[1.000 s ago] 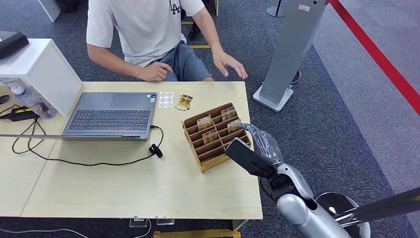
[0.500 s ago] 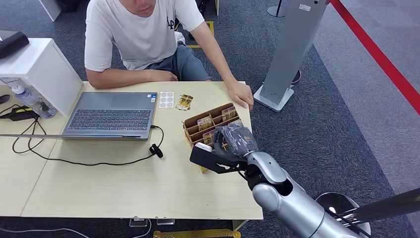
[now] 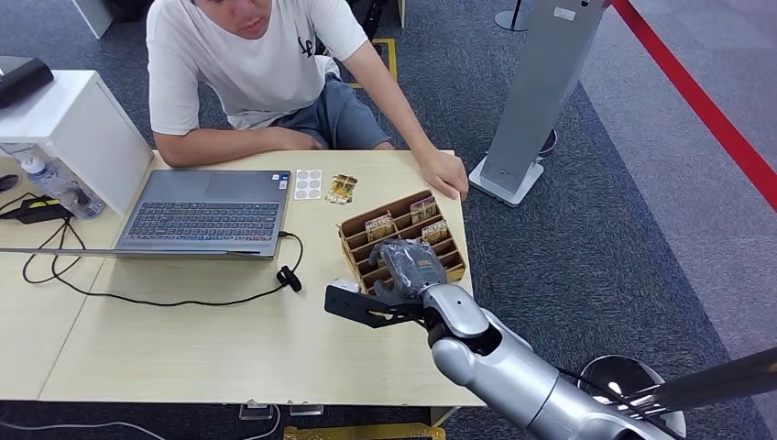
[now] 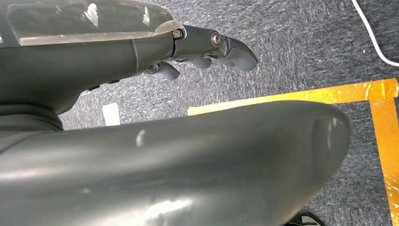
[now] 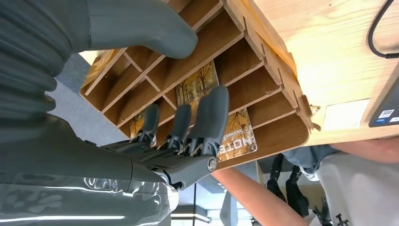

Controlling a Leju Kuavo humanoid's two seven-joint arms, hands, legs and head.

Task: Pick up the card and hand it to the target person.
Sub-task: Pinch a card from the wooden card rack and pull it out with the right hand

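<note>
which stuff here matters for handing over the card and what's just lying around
Job: right hand with fingers open over the wooden card rack; cards in its slots; person seated opposite.
Lying about: laptop, black cable, loose card, sticker sheet, white box.

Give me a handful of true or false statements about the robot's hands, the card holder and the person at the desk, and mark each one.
1. The right hand is above the wooden card holder. True.
2. The right hand already holds a card. False: its fingers are spread over the cards, gripping none.
3. The laptop is closed. False: it lies open.
4. The person's hand rests on the table corner. True.
5. The left hand holds a card. False: it holds nothing.
</note>
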